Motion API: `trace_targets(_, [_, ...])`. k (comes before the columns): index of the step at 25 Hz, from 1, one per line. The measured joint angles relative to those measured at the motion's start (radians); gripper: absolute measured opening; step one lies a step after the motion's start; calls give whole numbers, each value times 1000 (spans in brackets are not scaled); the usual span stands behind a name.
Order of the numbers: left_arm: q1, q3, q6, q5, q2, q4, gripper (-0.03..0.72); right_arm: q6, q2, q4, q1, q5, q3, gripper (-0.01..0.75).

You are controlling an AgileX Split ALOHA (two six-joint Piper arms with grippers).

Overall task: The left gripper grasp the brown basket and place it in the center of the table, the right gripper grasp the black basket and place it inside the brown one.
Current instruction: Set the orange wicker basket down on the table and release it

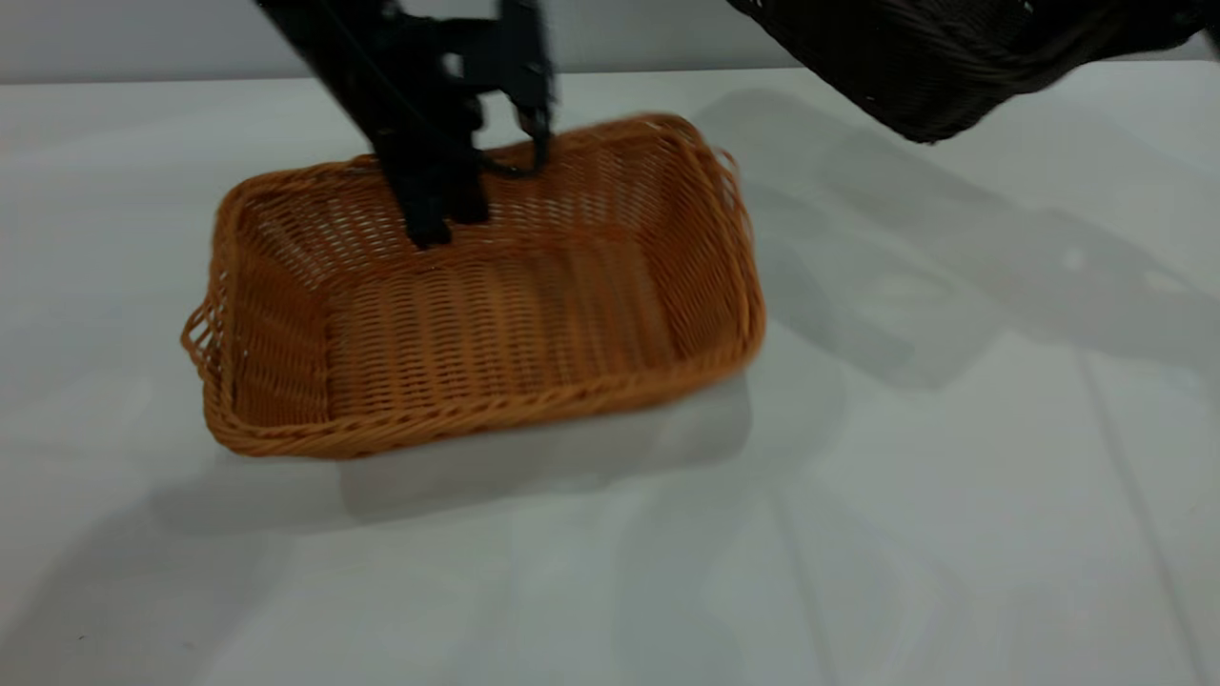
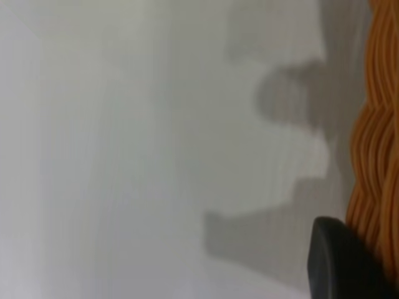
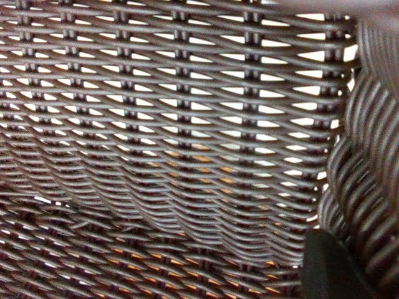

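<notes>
Brown basket point(image 1: 496, 314) under left tool point(image 1: 481, 181)

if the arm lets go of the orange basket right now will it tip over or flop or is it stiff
Probably stiff: the brown basket keeps its rectangular shape while the left gripper holds only its far rim. It looks light, being open weave. It seems tilted, with the near edge by the table, so it would likely settle flat, not tip over.

Fills nearly the whole frame: dark woven wall of the black basket point(image 3: 174, 124), thick braided rim at right, a black fingertip point(image 3: 330, 268) at lower right, orange glints through gaps.
</notes>
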Motion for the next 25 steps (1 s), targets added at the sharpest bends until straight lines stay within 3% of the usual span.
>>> trace_targets(4, [-42,-2,57,-16,1,13,90,12,0,-87,-3,73,-49,87])
trace_targets(13, [-52,-2,90,-30,3,-24,111,17,0,-90,-5,88,-62,87])
trace_targets(16, [-53,-2,107,-41,3,-49,178,17,0,-90,-6,92,-62,87])
trace_targets(22, [-62,-2,95,-65,-25,-76,402,6,0,5,-47,98,-62,87])
trace_targets(25, [-65,-2,63,1,-94,-76,466,-9,0,76,-91,100,-62,87])
